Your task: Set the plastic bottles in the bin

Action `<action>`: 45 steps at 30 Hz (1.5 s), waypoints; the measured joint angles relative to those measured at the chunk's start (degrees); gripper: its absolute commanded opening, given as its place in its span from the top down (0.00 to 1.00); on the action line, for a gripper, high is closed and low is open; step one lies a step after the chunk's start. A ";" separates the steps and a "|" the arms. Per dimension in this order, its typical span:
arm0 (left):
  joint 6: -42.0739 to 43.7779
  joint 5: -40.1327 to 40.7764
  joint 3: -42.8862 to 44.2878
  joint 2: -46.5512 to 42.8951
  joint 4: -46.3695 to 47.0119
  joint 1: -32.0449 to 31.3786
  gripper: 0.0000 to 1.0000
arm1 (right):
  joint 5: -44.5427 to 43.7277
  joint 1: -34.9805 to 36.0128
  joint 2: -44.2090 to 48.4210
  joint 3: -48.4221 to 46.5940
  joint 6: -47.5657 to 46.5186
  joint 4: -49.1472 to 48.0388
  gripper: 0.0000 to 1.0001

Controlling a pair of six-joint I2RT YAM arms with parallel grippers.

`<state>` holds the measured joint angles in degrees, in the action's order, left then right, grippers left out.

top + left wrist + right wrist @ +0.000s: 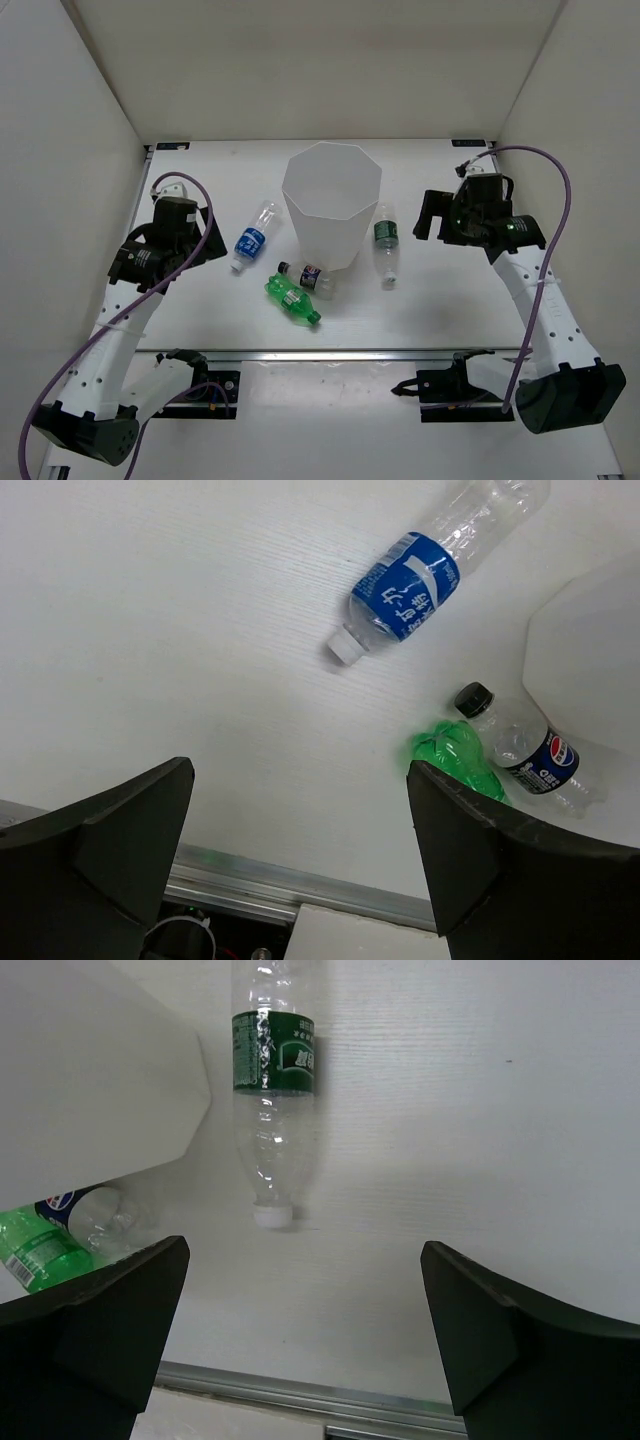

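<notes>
— Surface and enclosure?
— A white table (450,300) with a faint grain, plain white walls (300,60) on three sides, and a metal rail (350,353) along the near edge.
— Markings?
— The short clear bottle (525,755) shows a Pepsi logo and a dark cap. The blue-label bottle (410,585) carries white characters I cannot read. The print on the green-label bottle (272,1090) is too small to make out.
— Positions?
— The bin (331,205) stands upright mid-table, between my two arms. All four bottles lie on their sides outside it. The blue-label one is to its left and the green-label one just beside it on the right. The short one and the all-green bottle (292,299) lie side by side at its near base.
— Your hands?
— My left gripper (300,770) and right gripper (305,1250) are both spread wide, holding nothing, above the table.
</notes>
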<state>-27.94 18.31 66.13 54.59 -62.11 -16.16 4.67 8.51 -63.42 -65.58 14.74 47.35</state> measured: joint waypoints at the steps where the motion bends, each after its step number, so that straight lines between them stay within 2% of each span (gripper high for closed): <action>1: 0.11 0.02 0.00 0.00 0.28 0.15 0.01 | -0.28 0.35 -0.39 -0.79 -0.15 0.09 0.01; 7: 1.09 0.04 -0.68 0.00 1.86 0.90 0.01 | -1.44 6.23 -4.50 -3.17 -1.75 -0.46 0.01; 11: 2.10 0.15 -1.68 0.24 2.47 1.11 0.01 | -1.31 8.85 -10.49 -4.02 -2.97 -1.05 0.01; 16: 2.73 0.15 -3.34 -0.09 3.45 1.16 0.02 | -1.79 8.39 -16.96 -3.43 -3.63 -5.55 0.01; 22: 3.52 0.13 -4.55 -0.26 3.63 1.46 0.01 | 0.35 5.16 -20.83 0.72 -3.58 -16.68 0.03; 27: 3.72 0.07 -5.27 -0.26 3.89 1.79 0.02 | 0.24 5.20 -27.39 1.51 -3.61 -23.56 0.06; 30: 3.78 -0.13 -5.40 -0.28 3.87 1.90 0.01 | -1.46 6.95 -33.09 1.01 -3.58 -25.31 0.15; 31: 3.80 -0.15 -5.40 -0.31 3.87 1.99 0.02 | -1.68 7.34 -34.80 0.98 -3.48 -25.73 0.16; 35: 3.82 -0.17 -5.44 -0.55 3.63 2.05 0.01 | -1.81 7.80 -38.69 1.14 -2.16 -26.45 0.39; 38: 3.80 -0.17 -5.44 -0.92 3.39 2.19 0.01 | -0.66 6.75 -38.25 2.36 -0.55 -28.74 0.52; 41: 3.76 -0.17 -5.44 -1.25 3.39 2.19 0.01 | 0.11 5.57 -36.81 3.63 0.55 -30.21 0.56; 45: 3.78 -0.35 -5.44 -1.36 3.45 2.19 0.02 | -0.04 4.42 -32.20 2.82 0.09 -28.15 0.57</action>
<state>-24.16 17.96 60.69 53.23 -58.65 -13.98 4.62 12.93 -95.61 -62.76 14.83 19.20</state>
